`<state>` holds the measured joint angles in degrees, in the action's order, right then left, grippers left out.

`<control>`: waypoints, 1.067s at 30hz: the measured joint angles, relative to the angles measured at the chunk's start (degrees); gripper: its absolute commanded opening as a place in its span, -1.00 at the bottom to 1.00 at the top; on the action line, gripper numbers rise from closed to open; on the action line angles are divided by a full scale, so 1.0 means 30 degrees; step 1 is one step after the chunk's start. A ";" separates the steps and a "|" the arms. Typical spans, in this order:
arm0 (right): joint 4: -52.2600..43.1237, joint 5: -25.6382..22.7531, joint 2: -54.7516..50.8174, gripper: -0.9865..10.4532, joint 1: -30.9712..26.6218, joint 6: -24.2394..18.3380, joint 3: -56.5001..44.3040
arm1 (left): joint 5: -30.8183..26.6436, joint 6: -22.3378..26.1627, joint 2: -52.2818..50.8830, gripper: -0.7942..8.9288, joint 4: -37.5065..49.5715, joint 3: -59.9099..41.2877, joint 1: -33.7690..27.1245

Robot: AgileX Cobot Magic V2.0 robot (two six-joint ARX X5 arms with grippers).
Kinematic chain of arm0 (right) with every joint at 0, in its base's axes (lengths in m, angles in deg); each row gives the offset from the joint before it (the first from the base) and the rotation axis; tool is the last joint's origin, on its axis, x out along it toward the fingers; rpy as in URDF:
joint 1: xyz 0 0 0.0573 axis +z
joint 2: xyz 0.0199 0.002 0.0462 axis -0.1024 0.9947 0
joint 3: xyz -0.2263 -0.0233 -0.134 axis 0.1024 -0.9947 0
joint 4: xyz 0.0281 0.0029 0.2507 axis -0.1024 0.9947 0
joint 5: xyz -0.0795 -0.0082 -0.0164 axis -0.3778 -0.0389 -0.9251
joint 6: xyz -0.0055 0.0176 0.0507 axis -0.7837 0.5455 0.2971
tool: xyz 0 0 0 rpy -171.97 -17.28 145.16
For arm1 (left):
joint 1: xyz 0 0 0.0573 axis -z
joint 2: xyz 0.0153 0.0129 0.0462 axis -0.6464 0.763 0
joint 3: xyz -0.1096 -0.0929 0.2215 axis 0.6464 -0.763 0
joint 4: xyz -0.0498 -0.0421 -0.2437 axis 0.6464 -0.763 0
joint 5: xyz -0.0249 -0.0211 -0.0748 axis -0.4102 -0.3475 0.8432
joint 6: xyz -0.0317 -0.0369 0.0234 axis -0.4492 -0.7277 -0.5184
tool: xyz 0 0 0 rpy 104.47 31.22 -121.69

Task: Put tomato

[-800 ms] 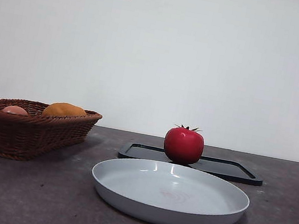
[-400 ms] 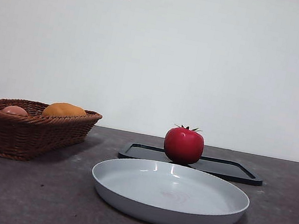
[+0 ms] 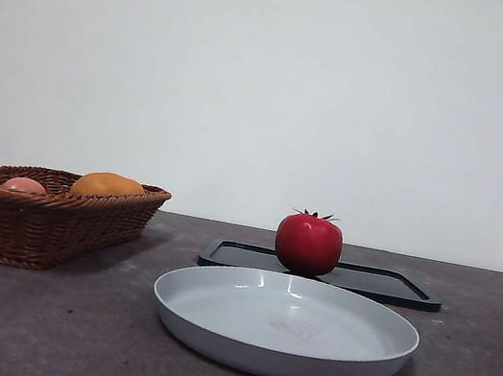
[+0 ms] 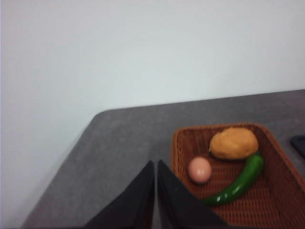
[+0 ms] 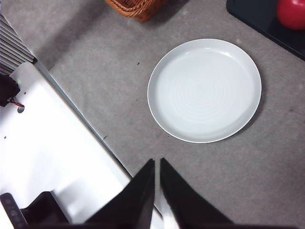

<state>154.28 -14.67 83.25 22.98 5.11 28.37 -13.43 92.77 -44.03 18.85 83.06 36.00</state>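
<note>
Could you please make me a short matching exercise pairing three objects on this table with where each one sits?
Things:
1. glossy red round tomato
2. orange-yellow rounded fruit
3. round grey empty plate

Places:
A. in the brown wicker basket
B. nearest the front camera, on the bare table
C. on the flat black tray

Pairs: 1-C, 2-A, 3-B

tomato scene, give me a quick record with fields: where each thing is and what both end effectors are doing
tomato: upright on the black tray, untouched
grey plate: on the table in front of the tray, nothing on it
wicker basket: to one side, holding an orange-yellow fruit, a small pinkish fruit and a green chili pepper
left end effector: shut, near the basket, holding nothing
right end effector: shut, high above the table near the plate, holding nothing
task state: tomato not yet picked up
</note>
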 measured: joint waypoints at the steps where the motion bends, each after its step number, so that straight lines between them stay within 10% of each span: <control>1: 0.0000 0.0000 -0.0007 -0.81 0.0000 0.0000 0.0000 | -0.0029 -0.0080 -0.0430 -0.82 0.0029 -0.0539 0.0000; 32: -0.0007 0.0000 -0.0007 -0.81 0.0000 0.0000 0.0000 | -0.0051 -0.1880 -0.4233 -0.82 -0.2200 -0.5792 0.0022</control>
<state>154.26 -14.67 83.23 22.98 5.11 28.37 -13.58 87.14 -56.73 12.25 65.68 36.06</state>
